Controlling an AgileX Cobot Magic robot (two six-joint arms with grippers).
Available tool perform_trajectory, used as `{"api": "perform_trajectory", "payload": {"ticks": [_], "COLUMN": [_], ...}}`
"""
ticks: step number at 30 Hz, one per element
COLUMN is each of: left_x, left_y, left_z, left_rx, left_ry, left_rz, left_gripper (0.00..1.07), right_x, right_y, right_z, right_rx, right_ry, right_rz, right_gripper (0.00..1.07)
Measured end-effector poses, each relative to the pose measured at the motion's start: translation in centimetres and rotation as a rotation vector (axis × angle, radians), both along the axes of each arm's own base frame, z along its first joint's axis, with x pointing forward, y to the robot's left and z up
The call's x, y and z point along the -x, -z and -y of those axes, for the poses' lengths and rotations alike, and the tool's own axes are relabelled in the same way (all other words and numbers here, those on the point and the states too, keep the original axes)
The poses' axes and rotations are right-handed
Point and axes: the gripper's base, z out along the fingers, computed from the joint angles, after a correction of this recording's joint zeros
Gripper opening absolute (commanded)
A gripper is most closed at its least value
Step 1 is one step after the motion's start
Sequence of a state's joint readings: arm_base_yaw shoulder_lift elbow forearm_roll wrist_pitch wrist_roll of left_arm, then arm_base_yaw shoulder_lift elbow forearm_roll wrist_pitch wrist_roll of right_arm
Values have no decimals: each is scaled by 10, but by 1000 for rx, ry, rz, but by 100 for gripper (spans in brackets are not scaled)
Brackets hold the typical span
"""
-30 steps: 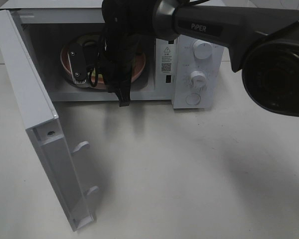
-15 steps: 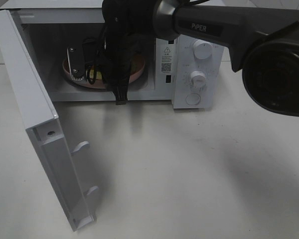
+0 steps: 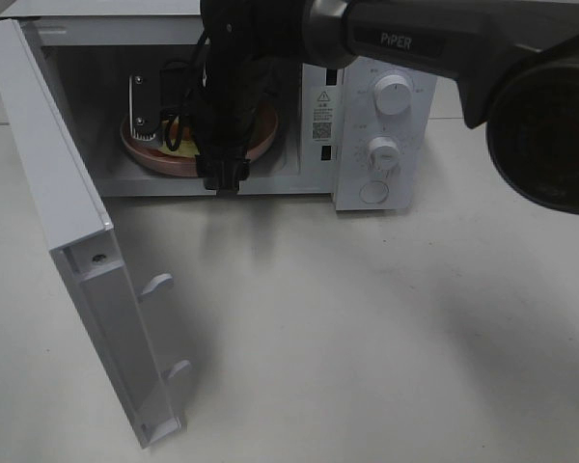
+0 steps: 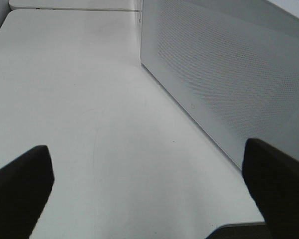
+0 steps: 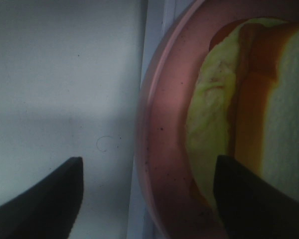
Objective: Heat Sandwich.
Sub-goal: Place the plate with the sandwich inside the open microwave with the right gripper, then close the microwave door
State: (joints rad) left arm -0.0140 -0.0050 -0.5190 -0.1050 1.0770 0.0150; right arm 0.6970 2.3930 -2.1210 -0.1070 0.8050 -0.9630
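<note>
The sandwich, white bread with a brown crust and a pale yellow-green filling, lies on the round pink plate. The plate rests flat on the floor of the open microwave. In the exterior view only a sliver of the sandwich shows beside the arm. My right gripper reaches into the cavity and stands open, with its fingers wide on either side of the plate's rim. In the exterior view the right gripper is largely hidden by its own arm. My left gripper is open over bare table.
The microwave door stands swung out toward the front left. The control knobs sit on the right of the cavity. A white dotted panel of the microwave runs alongside the left gripper. The pale table spreads in front.
The right gripper has opened off the plate's rim. The plate, tilted and higher a second ago, now lies flat on the microwave floor. The left gripper has not changed.
</note>
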Motion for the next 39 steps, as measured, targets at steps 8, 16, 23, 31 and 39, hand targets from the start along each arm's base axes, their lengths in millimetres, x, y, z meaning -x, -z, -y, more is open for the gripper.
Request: {"api": "perform_trajectory", "payload": {"ticks": [8,16,23,31,39], "left_x": [0,0,0,0,0], "left_y": [0,0,0,0,0], "left_z": [0,0,0,0,0], "left_rx": [0,-2,-2,-2,-2], "left_ry": [0,-1,-2,-2,-2], "left_rz": [0,0,0,0,0], "left_gripper": [98,98,98,98,98], "right_x": [10,19,30,47,65], "right_y": [4,-8,-12,-20,-30], "right_z": [8,16,25,40,56], "right_rx": [19,1,-3,7,3], "right_ry": [22,25,45,70,97], "right_rz": [-40,-24,-35,-47,-57], "right_gripper": [76,76,76,76,76]}}
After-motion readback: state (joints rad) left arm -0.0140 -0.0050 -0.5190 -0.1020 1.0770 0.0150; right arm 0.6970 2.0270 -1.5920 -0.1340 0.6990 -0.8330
